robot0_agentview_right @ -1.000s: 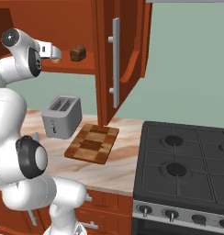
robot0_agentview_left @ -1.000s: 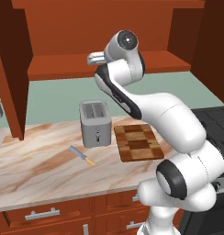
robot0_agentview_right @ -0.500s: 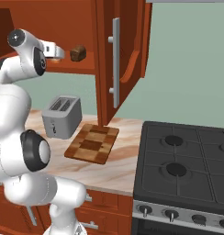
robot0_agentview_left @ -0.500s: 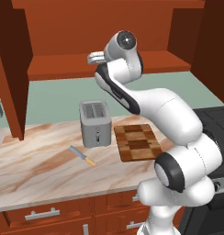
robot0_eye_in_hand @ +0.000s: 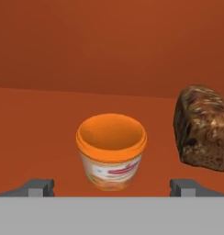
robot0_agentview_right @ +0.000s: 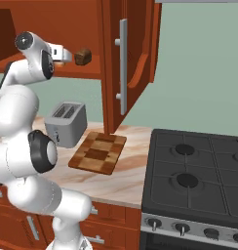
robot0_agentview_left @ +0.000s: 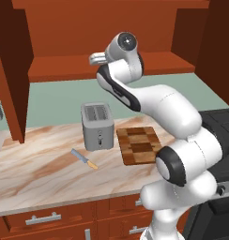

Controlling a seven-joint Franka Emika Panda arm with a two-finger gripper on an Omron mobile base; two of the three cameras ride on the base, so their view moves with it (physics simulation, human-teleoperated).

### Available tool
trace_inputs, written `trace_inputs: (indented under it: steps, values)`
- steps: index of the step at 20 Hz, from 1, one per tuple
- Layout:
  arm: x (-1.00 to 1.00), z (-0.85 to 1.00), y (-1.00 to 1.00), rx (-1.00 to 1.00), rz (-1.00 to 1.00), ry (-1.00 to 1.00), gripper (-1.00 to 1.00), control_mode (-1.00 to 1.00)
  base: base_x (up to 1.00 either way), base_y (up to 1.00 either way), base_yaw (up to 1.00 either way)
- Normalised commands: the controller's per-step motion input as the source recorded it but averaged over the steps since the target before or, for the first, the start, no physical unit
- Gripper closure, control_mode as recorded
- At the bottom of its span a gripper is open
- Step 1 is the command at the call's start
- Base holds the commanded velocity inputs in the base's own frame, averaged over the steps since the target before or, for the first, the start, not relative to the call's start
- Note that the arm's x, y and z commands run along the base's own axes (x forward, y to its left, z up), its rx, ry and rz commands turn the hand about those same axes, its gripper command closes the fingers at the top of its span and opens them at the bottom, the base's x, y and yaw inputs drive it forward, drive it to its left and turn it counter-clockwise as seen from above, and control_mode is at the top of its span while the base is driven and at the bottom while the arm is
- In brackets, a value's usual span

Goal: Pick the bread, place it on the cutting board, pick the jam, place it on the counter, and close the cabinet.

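Two tool tips sat wide apart, released, gripping nothing; tool [robot0_eye_in_hand: 112, 187] was up at the cabinet [robot0_agentview_right: 111, 58] shelf. Jam [robot0_eye_in_hand: 111, 151] stood straight ahead between the tips, just beyond them. Bread [robot0_eye_in_hand: 204, 128] lay off to the tool's right on the same shelf, outside the tips and a bit farther back. Likely needed a rightward shift to reach the loaf first. Cutting board [robot0_agentview_left: 139, 145] waited on the bench [robot0_agentview_left: 36, 168] below.

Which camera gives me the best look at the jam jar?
The hand view: the jam sits centred and close between the open gripper's fingertips, with the bread beside it. I can't make the jar out in either base view.
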Motion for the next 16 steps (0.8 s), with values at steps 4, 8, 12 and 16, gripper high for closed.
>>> trace_inputs:
  steps: [4, 8, 12, 16]
  values:
    - [0.34, 0.0, 0.0, 0.0, 0.0, 0.0, -1.0, -1.0, 0.0, 0.0, 0.0]
    - [0.29, 0.0, 0.0, 0.0, 0.0, 0.0, -1.0, -1.0, 0.0, 0.0, 0.0]
    - [0.2, 0.0, 0.0, 0.0, 0.0, 0.0, -1.0, -1.0, 0.0, 0.0, 0.0]
    - [0.14, 0.0, 0.0, 0.0, 0.0, 0.0, -1.0, -1.0, 0.0, 0.0, 0.0]
